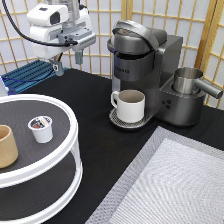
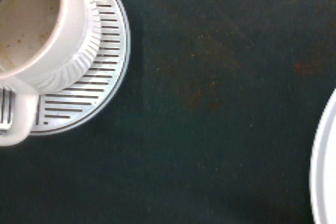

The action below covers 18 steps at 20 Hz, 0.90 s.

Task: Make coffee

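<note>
The coffee pod (image 1: 41, 128), small and white with a dark printed top, stands upright on the top shelf of a white round two-tier stand (image 1: 70, 150). My gripper (image 1: 68, 62) hangs open and empty low above the black table, toward the exterior view's top left, well behind the pod and left of the coffee machine (image 1: 145, 60). A white handled mug (image 1: 130, 105) sits on the machine's drip tray (image 1: 120, 121). In the wrist view, the mug (image 2: 30, 40) and the slotted drip tray (image 2: 90, 85) appear beside the stand's white rim (image 2: 328, 165).
A tan handleless cup (image 1: 6, 146) stands on the stand's top shelf, left of the pod. A steel jug (image 1: 187, 80) sits on the machine's right side. A grey woven mat (image 1: 170, 185) covers the bottom right. A blue rack (image 1: 30, 74) lies at the back left.
</note>
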### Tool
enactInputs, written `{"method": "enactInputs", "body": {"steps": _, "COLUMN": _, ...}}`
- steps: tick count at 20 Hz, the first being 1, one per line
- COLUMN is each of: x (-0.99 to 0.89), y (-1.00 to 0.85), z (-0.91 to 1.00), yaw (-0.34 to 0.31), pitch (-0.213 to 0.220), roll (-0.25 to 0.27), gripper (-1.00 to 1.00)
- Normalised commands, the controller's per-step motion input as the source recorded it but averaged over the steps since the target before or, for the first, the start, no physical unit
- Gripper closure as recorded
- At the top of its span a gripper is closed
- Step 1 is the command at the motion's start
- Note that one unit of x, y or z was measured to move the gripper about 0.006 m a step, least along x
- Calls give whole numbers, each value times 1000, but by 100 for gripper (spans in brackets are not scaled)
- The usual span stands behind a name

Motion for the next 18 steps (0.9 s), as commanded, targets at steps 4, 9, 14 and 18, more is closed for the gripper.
{"method": "enactInputs", "body": {"steps": 4, "x": 92, "y": 0, "z": 59, "yaw": 0, "pitch": 40, "roll": 0, "gripper": -100}}
{"method": "enactInputs", "body": {"steps": 9, "x": 242, "y": 0, "z": 167, "yaw": 0, "pitch": 65, "roll": 17, "gripper": -100}}
{"method": "enactInputs", "body": {"steps": 14, "x": 843, "y": 0, "z": 758, "yaw": 3, "pitch": 151, "roll": 84, "gripper": -100}}
{"method": "enactInputs", "body": {"steps": 18, "x": 1000, "y": 0, "z": 866, "yaw": 0, "pitch": 152, "roll": 89, "gripper": -100}}
